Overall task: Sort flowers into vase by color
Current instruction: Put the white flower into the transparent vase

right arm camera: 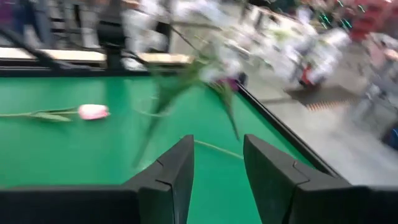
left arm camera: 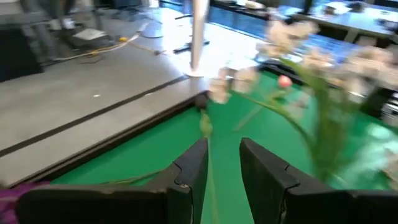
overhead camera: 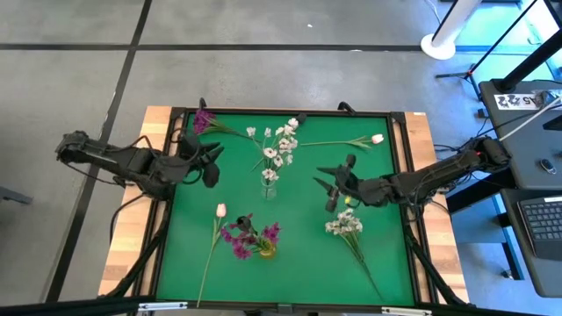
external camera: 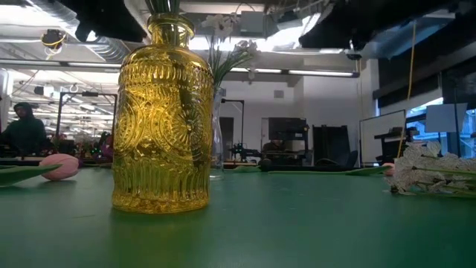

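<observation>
A clear vase (overhead camera: pixel 269 185) at the table's middle holds white blossoms (overhead camera: pixel 281 146). A yellow vase (external camera: pixel 162 119) near the front holds magenta flowers (overhead camera: pixel 247 238). Lying flat on the green mat are a magenta stem (overhead camera: pixel 204 119) at the far left, a tulip (overhead camera: pixel 378 139) at the far right, another tulip (overhead camera: pixel 220 210) at the near left and a white spray (overhead camera: pixel 344 224) at the near right. My left gripper (overhead camera: pixel 213 165) hangs open left of the clear vase. My right gripper (overhead camera: pixel 327 184) hangs open right of it, above the white spray. Neither has anything between its fingers.
A raised dark frame (overhead camera: pixel 290 112) rims the green mat. Cables run down both sides of the table. A stand's white base (overhead camera: pixel 439 44) and a desk with a keyboard (overhead camera: pixel 544 219) stand off the table on the right. People sit far behind in the low view.
</observation>
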Robot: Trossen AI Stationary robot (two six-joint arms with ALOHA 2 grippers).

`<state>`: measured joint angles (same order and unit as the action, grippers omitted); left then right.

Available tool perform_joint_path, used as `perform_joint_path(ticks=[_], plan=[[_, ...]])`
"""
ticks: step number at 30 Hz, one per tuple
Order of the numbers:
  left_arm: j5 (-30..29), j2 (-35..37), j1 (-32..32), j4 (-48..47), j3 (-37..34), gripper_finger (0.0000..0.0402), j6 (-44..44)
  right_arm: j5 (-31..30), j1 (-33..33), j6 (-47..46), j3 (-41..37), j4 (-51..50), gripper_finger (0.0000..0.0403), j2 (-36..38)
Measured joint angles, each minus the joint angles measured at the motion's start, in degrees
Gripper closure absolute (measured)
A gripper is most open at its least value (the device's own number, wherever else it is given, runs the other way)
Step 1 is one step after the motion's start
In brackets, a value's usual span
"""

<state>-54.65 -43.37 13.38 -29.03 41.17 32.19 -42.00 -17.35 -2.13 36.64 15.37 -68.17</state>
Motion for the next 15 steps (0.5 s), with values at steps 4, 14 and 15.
perform_joint_path(ticks=[4,14,15], plan=[[3.01,0.04,-5.42,-0.87,0.00,0.0312,0.36,1.66,5.75,-5.17,0.09,-5.25,0.0265,0.99],[16.13,0.02,-15.19,-3.12,0.00,0.0312,0.39,13.22,23.23,-13.02,0.86,-20.78,0.0265,2.43],[16.95,0.02,-15.67,-3.67,0.00,0.0312,0.32,14.03,24.78,-13.05,1.74,-23.68,0.0265,2.44]])
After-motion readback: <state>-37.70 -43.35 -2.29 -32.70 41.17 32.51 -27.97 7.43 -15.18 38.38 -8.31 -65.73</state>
